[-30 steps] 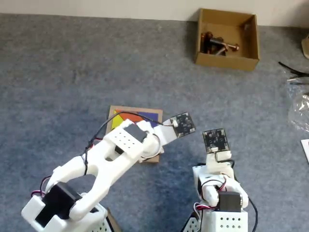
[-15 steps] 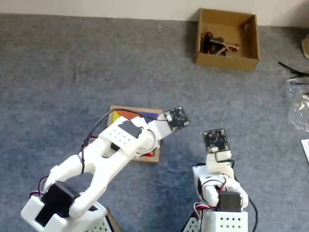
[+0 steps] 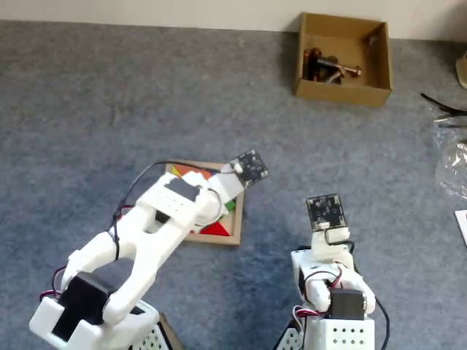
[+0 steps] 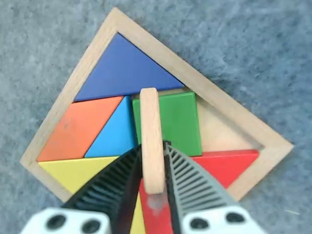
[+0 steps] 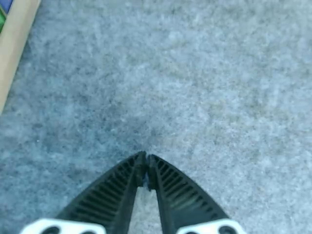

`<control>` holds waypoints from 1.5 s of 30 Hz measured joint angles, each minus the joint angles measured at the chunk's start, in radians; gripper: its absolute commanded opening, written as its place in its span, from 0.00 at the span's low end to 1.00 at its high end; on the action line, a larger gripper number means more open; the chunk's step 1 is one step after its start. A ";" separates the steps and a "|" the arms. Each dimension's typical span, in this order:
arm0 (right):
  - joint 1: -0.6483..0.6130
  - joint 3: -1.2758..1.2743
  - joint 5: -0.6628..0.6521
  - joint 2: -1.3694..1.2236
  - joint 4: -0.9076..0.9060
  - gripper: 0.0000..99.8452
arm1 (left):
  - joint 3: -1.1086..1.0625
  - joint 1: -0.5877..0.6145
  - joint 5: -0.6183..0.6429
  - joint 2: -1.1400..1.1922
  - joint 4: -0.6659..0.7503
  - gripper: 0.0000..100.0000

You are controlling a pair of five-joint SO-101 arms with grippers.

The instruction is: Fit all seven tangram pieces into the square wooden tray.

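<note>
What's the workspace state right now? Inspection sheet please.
Surface: grey carpet.
Job's things: tray holds six coloured pieces; one triangular gap left; wooden piece held edge-on over tray.
Clutter: box of small parts; plastic bag at edge.
Tools: left tool shut on wooden piece; right tool shut, over bare carpet.
Cables: black lead on left arm; loose wires by bag.
Surroundings: pale wall strip behind.
</note>
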State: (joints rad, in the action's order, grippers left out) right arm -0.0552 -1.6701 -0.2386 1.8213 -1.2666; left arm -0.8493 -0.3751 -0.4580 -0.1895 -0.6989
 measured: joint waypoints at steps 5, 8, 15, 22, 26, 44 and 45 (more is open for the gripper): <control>0.000 0.000 0.000 0.000 0.000 0.01 | -0.034 0.008 0.000 -0.003 0.074 0.01; 0.000 0.000 0.000 0.000 0.000 0.01 | -0.034 0.011 0.000 -0.003 0.084 0.01; 0.000 0.000 0.000 0.000 0.000 0.01 | -0.034 0.011 -0.002 -0.003 0.087 0.01; 0.000 0.000 0.000 0.000 0.000 0.01 | -0.034 0.087 0.002 -0.002 0.115 0.01; 0.000 0.000 0.000 0.000 0.000 0.01 | -0.034 0.106 -0.002 0.000 0.121 0.01; 0.000 0.000 0.000 0.000 0.000 0.01 | -0.029 -0.063 0.000 -0.216 -0.081 0.01; 0.000 0.000 0.000 0.000 0.000 0.01 | -0.029 -0.075 0.000 -0.216 -0.089 0.01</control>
State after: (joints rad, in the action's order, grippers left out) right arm -0.0552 -1.6701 -0.2386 1.8213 -1.2666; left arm -0.8784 -0.4503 -0.4580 -0.4058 -0.7879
